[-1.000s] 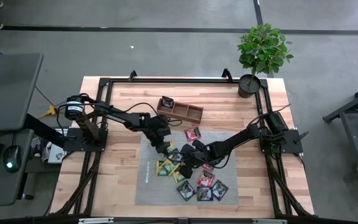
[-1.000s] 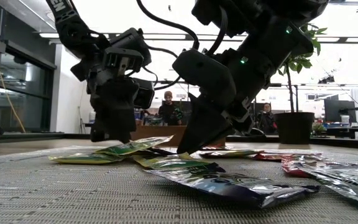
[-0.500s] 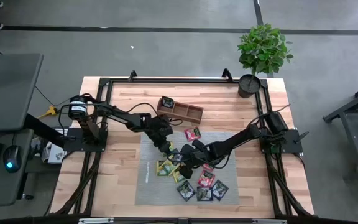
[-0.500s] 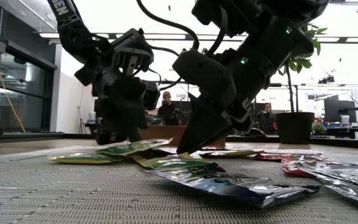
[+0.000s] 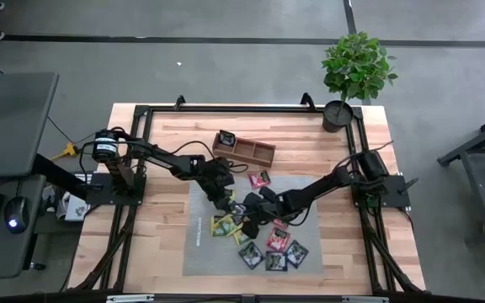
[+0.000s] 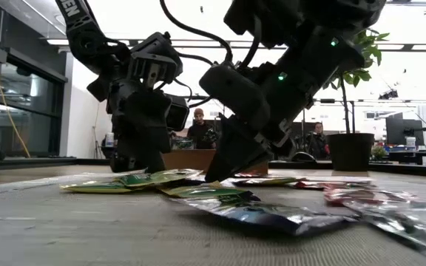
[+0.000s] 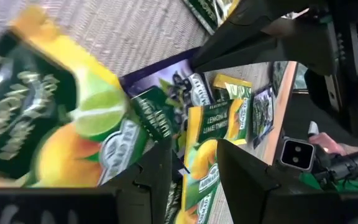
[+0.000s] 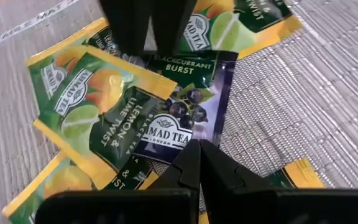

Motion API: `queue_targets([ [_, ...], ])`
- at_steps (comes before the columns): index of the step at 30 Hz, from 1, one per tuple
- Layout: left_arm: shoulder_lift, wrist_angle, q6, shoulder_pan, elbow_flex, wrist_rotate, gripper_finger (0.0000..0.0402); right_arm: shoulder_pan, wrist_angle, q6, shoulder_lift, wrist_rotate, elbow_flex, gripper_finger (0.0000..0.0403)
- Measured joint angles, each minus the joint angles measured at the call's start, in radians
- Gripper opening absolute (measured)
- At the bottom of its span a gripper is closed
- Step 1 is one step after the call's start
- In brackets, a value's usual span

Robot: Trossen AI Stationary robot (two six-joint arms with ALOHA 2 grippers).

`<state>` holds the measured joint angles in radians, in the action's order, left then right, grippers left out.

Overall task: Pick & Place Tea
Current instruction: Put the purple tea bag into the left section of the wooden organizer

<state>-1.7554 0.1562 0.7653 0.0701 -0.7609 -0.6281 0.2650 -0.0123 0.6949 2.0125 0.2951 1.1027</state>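
A: Where's the tea?
B: Sachets in a loose pile on the grey mat [image 5: 199, 252], mid surface [image 5: 167, 135]. 3 lie flat at the near edge, 1 red sachet [image 5: 260, 179] sits alone toward the wooden tray [image 5: 244, 149].

A: Left fingers?
B: Left gripper [image 5: 224, 202] is down at the far-left side of the pile. Fingers [image 7: 244, 171] parted, nothing between them. In its wrist view a yellow-green lemon-lime sachet [image 7: 205, 152] lies flat just ahead in the gap, with a dark blackcurrant sachet [image 7: 166, 99] beyond it.

A: Gripping anything?
B: No. Released, tips low over the mat.

A: Right?
B: Right gripper [image 5: 249, 225] is in the middle of the pile, angled down. Fingers [image 8: 199, 163] clenched together to a point, holding nothing. The tip rests at the edge of the blackcurrant sachet [image 8: 182, 102], which lies flat between 2 lime sachets. Touching or just above it, can't tell.

A: The 2 grippers?
B: Near each other, facing across the same blackcurrant sachet. Low view shows both tips at mat level.
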Motion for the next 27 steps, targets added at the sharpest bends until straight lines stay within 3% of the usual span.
queue_targets([
  [27, 0.000, 0.000, -0.054, 0.002, 0.000, 0.069, 0.0127, 0.032, 0.034, 0.062, -0.002, 0.006, 0.001, 0.0000],
])
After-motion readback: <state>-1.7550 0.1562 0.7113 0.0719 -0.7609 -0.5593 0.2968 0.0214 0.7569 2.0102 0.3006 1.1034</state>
